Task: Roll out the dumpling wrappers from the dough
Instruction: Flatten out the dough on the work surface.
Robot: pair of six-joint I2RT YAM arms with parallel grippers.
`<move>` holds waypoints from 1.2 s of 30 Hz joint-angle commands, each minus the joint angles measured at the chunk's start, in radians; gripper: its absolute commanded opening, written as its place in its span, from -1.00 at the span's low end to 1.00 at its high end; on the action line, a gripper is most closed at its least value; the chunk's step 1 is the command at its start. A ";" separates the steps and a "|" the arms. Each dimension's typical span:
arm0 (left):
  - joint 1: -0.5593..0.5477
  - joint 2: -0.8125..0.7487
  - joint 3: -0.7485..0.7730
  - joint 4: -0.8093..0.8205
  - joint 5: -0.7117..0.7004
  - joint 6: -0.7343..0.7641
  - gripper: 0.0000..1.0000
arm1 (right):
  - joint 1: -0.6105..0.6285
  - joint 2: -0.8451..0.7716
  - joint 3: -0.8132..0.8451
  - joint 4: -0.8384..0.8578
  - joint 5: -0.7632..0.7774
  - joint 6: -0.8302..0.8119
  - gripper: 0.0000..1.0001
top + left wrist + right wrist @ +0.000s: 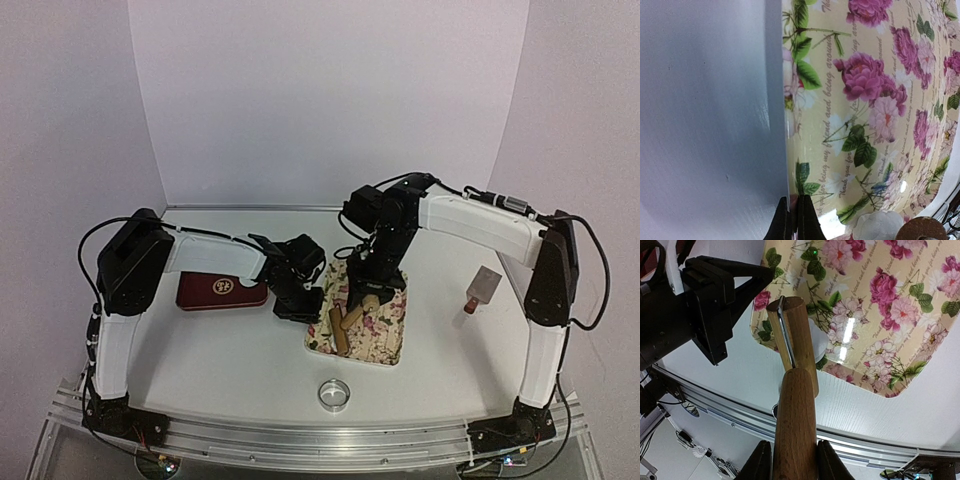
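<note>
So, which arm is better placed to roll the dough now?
Right: the right gripper holds the rolling pin near the dough in the tray; the left gripper pinches the tray rim.

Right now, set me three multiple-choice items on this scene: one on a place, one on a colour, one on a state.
1. Where is the metal ring?
A. on the floral tray
B. on the table, near its front edge
C. against the back wall

2. What colour is the flat case by the left arm?
A. dark red
B. blue
C. green

3. What is the right pincer doing?
A. hanging open
B. gripping the rolling pin
C. gripping the metal ring

Answers:
1 B, it lies on bare table in front of the tray.
2 A, the top view shows it.
3 B, its fingers clamp the wooden handle.
</note>
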 commanded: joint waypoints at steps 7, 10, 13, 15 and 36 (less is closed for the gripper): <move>0.000 -0.068 -0.012 0.008 -0.015 -0.006 -1.00 | 0.002 0.017 0.010 -0.009 0.037 0.000 -1.00; 0.001 -0.065 -0.011 0.009 -0.013 -0.006 -1.00 | 0.002 0.025 0.002 -0.009 0.040 -0.003 -1.00; -0.001 -0.063 -0.009 0.008 -0.009 -0.006 -1.00 | 0.002 0.032 0.002 -0.009 0.042 -0.004 -1.00; 0.000 -0.062 -0.007 0.009 -0.009 -0.004 -1.00 | 0.003 0.037 0.003 -0.010 0.048 -0.004 -1.00; 0.000 -0.062 -0.007 0.007 -0.008 -0.001 -1.00 | 0.003 0.083 0.032 -0.054 0.121 -0.017 -1.00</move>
